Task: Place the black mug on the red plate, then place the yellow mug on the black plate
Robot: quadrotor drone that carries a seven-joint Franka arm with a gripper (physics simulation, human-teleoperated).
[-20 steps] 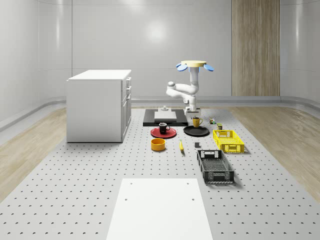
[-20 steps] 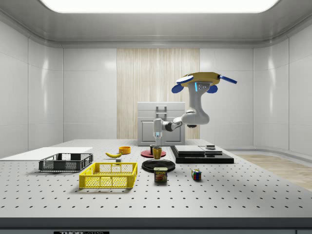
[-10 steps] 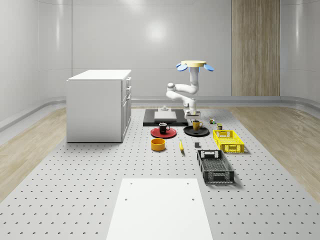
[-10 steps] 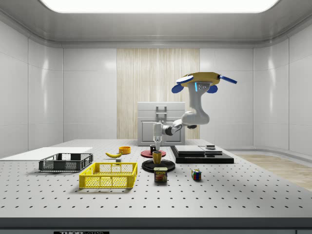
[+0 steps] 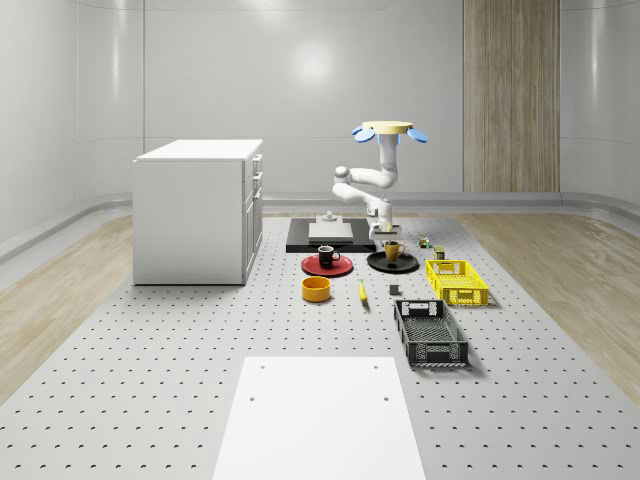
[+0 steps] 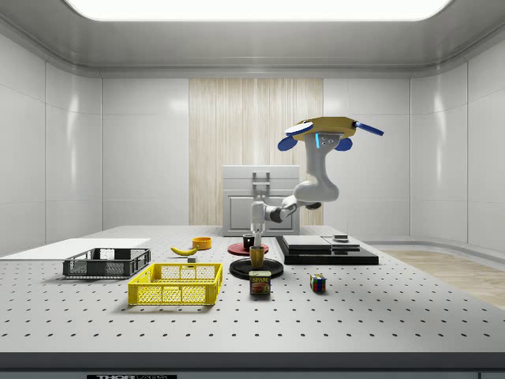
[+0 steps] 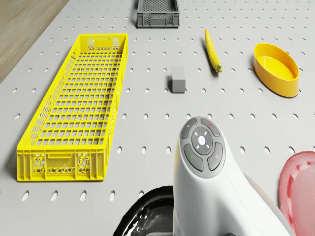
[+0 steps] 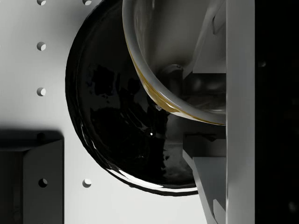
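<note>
The yellow mug stands upright on the black plate. To the whole-scene view's left of it, the black mug stands on the red plate. My gripper points straight down at the yellow mug's rim. It is open: one finger is inside the rim and the other outside, both clear of the wall. The drone hovers high over the black slab.
A black slab lies behind the plates, and a white cabinet stands at the whole-scene view's left. Near the plates are a yellow crate, black crate, yellow bowl, banana, grey block, can and cube.
The yellow mug came down from just above the black plate and now rests on it. The wrist has since moved down slightly and shifted to the side view's right.
</note>
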